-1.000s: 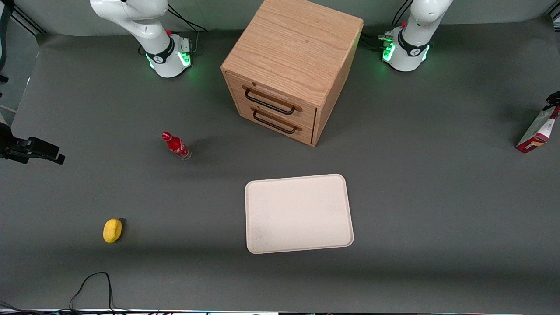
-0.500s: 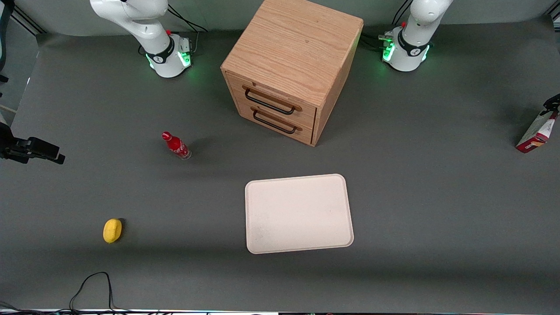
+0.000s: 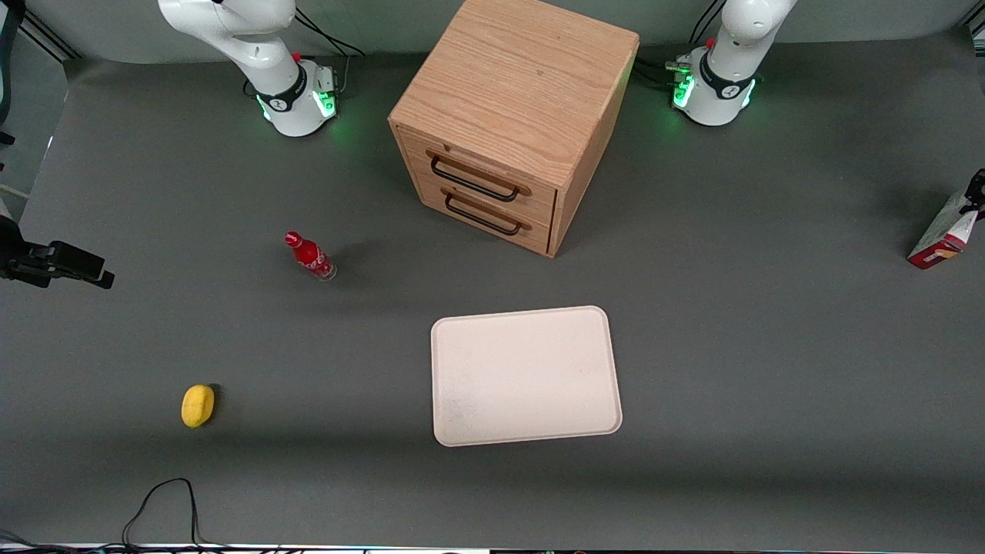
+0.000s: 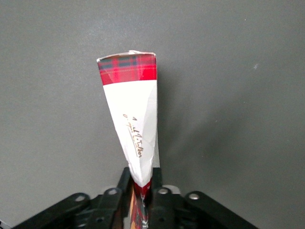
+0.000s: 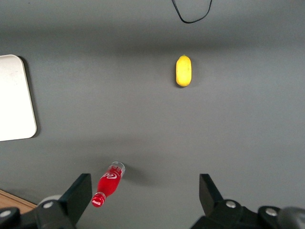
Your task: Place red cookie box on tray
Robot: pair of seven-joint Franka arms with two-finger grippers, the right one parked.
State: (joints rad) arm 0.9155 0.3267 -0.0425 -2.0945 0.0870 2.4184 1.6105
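Observation:
The red cookie box (image 3: pixel 945 232) stands at the working arm's end of the table, its upper end held by my left gripper (image 3: pixel 976 187), which is mostly cut off by the frame edge. In the left wrist view the gripper (image 4: pixel 142 186) is shut on the box's end, and the box (image 4: pixel 133 119) points away from it, white with a red tartan end, above bare grey table. The cream-white tray (image 3: pixel 525 375) lies flat in the middle of the table, nearer the front camera than the wooden drawer cabinet (image 3: pixel 514 115). It is bare.
A small red bottle (image 3: pixel 309 256) stands between the cabinet and the parked arm's end; it also shows in the right wrist view (image 5: pixel 109 183). A yellow lemon-like object (image 3: pixel 198 405) lies nearer the camera. A black cable (image 3: pixel 161 508) loops at the front edge.
The gripper has come down slightly. Nothing else has moved.

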